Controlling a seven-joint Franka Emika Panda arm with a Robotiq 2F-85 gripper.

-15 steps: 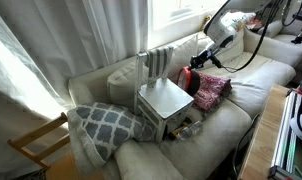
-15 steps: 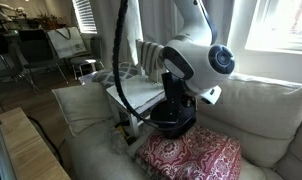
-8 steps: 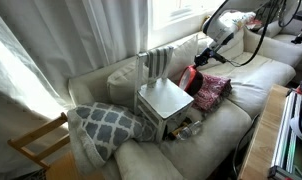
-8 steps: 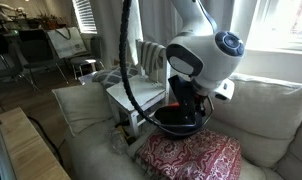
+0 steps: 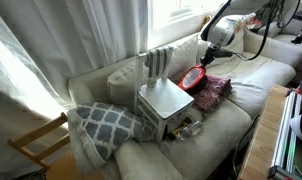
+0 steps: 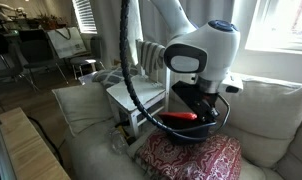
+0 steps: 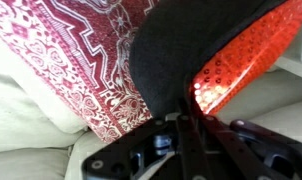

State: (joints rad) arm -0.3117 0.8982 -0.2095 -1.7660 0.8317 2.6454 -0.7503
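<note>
The red sequined piece (image 5: pixel 194 77) has shifted over the patterned cushion (image 6: pixel 191 160) near the middle of the sofa (image 5: pixel 91 82) and now hangs tilted just above it. The pincer (image 7: pixel 187 108) pinches its black edge, so the grip looks to be carrying it.

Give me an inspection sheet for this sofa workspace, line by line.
Surface: cream sofa, soft and uneven.
Job's things: red sequined item, held over the red patterned pillow.
Clutter: small white chair, grey lattice cushion, striped cloth.
Grippers: end effector shut on the red sequined item.
Cables: black cable looping off the arm.
Surroundings: curtain, wooden chair.
</note>
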